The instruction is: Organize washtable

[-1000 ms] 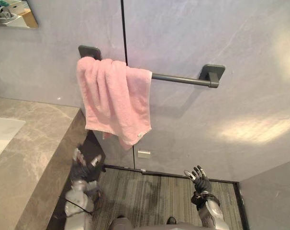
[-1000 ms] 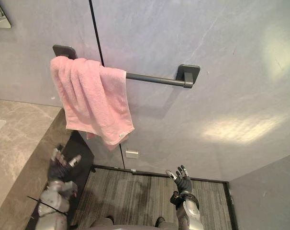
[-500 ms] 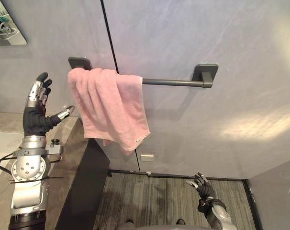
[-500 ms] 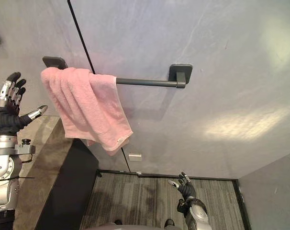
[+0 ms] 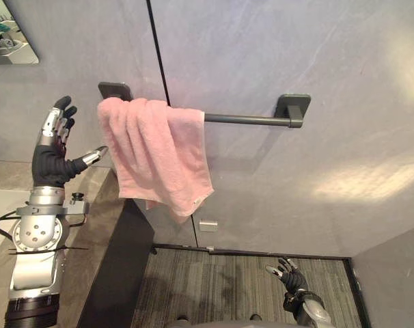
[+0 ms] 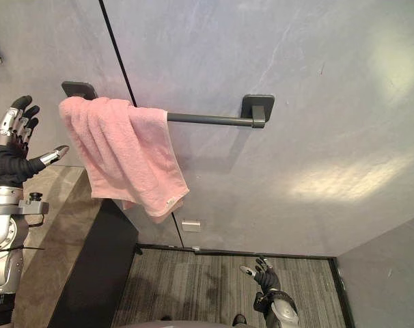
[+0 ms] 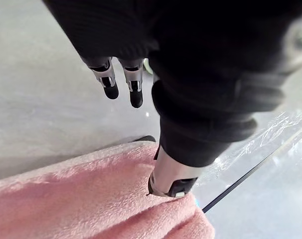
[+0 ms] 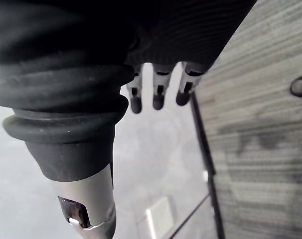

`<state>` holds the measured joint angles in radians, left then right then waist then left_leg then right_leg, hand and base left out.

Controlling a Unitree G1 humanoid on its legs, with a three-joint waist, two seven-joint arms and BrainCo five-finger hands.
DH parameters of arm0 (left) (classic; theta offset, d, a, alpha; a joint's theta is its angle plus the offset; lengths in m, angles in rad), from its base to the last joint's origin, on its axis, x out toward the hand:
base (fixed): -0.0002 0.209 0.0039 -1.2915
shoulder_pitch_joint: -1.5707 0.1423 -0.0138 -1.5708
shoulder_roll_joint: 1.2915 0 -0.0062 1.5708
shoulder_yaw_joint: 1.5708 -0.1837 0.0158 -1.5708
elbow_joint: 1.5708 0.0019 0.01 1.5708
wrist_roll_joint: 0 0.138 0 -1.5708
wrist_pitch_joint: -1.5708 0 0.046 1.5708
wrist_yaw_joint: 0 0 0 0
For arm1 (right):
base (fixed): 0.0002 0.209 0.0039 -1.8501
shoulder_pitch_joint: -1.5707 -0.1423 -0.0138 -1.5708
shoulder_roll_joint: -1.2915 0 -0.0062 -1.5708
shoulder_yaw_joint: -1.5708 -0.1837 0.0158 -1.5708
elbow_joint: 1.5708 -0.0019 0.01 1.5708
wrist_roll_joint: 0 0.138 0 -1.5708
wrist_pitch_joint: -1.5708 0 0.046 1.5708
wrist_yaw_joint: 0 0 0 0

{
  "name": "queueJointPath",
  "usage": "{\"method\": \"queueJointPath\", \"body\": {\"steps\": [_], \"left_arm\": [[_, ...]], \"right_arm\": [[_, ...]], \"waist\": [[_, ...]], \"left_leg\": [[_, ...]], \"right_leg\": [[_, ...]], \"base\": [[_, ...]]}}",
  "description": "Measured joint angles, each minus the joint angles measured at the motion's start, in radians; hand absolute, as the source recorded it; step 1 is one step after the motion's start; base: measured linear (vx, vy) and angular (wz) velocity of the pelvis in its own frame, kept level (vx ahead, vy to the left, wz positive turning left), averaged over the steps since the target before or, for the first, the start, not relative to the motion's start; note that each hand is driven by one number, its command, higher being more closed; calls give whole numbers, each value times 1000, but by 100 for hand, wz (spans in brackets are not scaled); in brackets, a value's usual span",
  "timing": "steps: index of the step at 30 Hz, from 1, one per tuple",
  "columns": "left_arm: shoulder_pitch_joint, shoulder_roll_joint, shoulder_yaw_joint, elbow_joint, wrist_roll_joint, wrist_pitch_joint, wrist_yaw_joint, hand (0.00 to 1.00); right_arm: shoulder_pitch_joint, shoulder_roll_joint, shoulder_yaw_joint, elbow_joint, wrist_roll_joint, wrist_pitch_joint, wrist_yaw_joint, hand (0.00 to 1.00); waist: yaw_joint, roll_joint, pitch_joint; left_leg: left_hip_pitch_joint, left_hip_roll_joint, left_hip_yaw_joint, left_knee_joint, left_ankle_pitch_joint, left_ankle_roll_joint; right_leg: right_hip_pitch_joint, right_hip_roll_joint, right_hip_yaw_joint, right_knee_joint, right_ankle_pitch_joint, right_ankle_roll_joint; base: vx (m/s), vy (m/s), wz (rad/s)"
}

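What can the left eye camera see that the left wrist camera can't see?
The left eye view takes in the whole room: the dark towel bar on the wall, the stone counter, the striped floor and the right robot hand, open, down low. The left wrist view gives the close-up: the fluffy pile of the pink towel, with the thumb of the left robot hand right at its edge; I cannot tell whether they are touching. Both have the pink towel and the open left robot hand.
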<state>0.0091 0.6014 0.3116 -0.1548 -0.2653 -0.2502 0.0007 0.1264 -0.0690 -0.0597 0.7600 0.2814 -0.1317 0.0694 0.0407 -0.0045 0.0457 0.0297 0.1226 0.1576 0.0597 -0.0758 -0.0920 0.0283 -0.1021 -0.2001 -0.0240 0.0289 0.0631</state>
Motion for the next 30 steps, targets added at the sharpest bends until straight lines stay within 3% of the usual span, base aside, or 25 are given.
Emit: {"method": "queueJointPath", "body": {"steps": [7, 11, 17, 26, 27, 30], "left_arm": [[-60, -20, -44, 127, -40, 14, 24, 0], [-64, -52, -54, 136, -48, 24, 25, 0], [-85, -119, -83, 165, -66, 36, 29, 0], [-87, -126, -115, 192, -96, 48, 20, 0], [-87, -126, -115, 198, -95, 47, 20, 100], [-87, -131, -122, 203, -93, 57, 20, 100]], "right_arm": [[12, -2, 0, -1, -10, 8, -2, 0], [16, -2, 0, -35, -17, 16, -3, 0], [20, -10, -2, -76, -17, 23, -5, 0], [5, -13, 0, -80, -26, 25, -5, 0], [5, -13, 1, -80, -31, 25, -4, 0], [5, -13, 1, -82, -49, 26, -5, 0]], "waist": [[-6, -2, 1], [-26, -8, 24], [-27, -12, 69], [-25, -15, 87], [-25, -16, 92], [-26, -19, 98]], "left_leg": [[-8, -13, 13, -27, 20, 8], [-18, -16, 14, -29, 25, 11], [-20, -19, 37, -59, 38, 10], [-35, -20, 45, -60, 38, 10], [-34, -19, 46, -60, 38, 10], [-34, -20, 52, -59, 38, 10]], "right_leg": [[-16, -6, 11, -35, 33, -3], [-22, -7, 13, -50, 48, -2], [-53, -6, 36, -53, 59, 2], [-64, -5, 45, -68, 66, 4], [-64, -5, 46, -68, 67, 3], [-66, -6, 53, -68, 71, 2]], "base": [[-31, 11, -5], [-45, 5, -3], [-30, -8, -13], [5, -6, -1], [0, 0, 0], [-40, -8, -7]]}}
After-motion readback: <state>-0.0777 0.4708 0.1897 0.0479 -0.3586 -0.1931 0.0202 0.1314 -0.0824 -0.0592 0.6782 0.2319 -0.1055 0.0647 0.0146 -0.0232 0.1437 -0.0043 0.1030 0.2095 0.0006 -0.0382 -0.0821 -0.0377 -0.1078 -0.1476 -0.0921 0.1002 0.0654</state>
